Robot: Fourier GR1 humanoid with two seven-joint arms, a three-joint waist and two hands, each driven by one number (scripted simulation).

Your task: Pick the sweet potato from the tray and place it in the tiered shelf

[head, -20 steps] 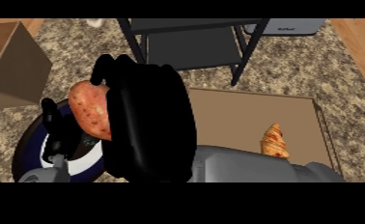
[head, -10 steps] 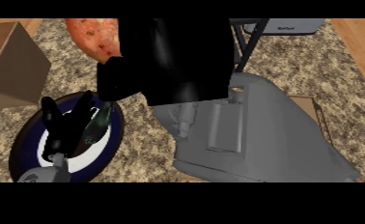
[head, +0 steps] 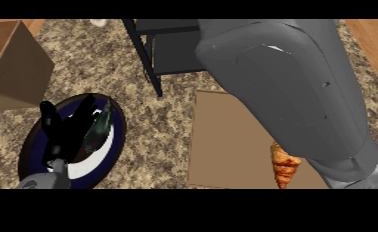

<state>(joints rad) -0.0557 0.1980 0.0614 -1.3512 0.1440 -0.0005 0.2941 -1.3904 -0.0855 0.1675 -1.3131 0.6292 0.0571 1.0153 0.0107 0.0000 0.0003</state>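
My right forearm crosses the view from the lower right up to the top edge, over the right part of the dark tiered shelf. Its hand lies beyond the top edge and does not show, and the sweet potato is not visible either. The brown tray lies on the counter in front of the shelf, partly under the forearm. My left hand rests at the lower left with its fingers up, open and holding nothing.
A croissant lies on the tray near its front right, beside the forearm. A dark blue plate with a white centre sits under the left hand. A brown box stands at the left edge.
My right arm has reached farther forward. The hand and the sweet potato it held have passed out of view at the top. The left hand has stayed still.
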